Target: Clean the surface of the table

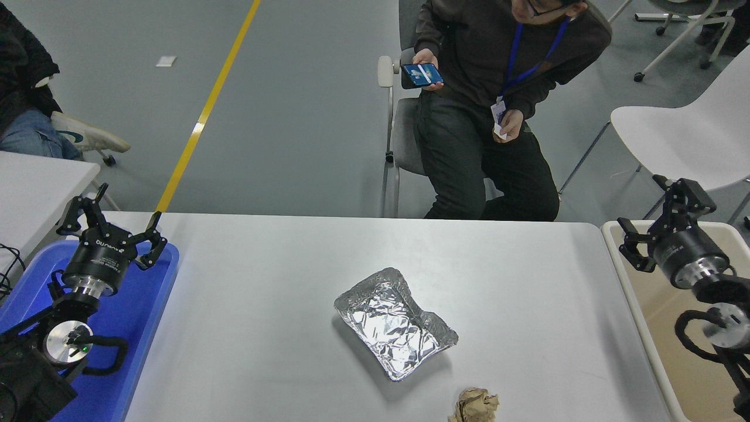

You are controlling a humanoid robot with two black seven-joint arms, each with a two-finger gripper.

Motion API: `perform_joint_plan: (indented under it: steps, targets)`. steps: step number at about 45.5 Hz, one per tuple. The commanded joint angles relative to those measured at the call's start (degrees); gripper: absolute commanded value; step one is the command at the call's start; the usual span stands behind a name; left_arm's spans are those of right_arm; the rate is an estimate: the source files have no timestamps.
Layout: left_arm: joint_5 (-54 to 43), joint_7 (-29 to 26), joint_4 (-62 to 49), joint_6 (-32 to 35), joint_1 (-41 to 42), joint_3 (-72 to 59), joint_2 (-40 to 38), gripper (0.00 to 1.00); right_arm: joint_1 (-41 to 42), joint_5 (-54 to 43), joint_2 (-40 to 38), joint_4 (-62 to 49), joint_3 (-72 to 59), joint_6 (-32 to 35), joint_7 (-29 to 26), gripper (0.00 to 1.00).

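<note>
The white table surface fills the middle of the head view. A crumpled silver foil tray lies near its centre. A brown crumpled paper ball sits at the front edge, right of centre. My right gripper hangs open and empty over the far corner of the beige bin, well to the right of the foil tray. My left gripper is parked open and empty over the blue tray at the lower left.
A person sits at the far side on a chair, holding a phone. A white chair stands at the far right. A smaller white table and another seated person are at the left.
</note>
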Motion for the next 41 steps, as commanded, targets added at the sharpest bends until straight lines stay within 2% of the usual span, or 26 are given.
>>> perform_joint_plan:
  steps: [1, 16, 32, 41]
  targets:
    - [-0.02, 0.0, -0.01, 0.0, 0.0, 0.01, 0.0, 1.0, -1.84, 0.44, 6.58, 3.13, 1.48, 0.18, 0.63, 1.0]
    - [-0.02, 0.0, -0.01, 0.0, 0.0, -0.08, 0.0, 1.0, -3.78, 0.44, 8.69, 6.82, 1.39, -0.09, 2.48, 1.0]
    - [-0.02, 0.0, -0.01, 0.0, 0.0, 0.01, 0.0, 1.0, -3.69, 0.27, 10.36, 5.42, 2.09, -0.88, 4.67, 1.0]
    - [-0.02, 0.0, -0.01, 0.0, 0.0, 0.01, 0.0, 1.0, -2.99, 0.18, 10.27, 3.83, 2.01, -3.95, 5.55, 1.0]
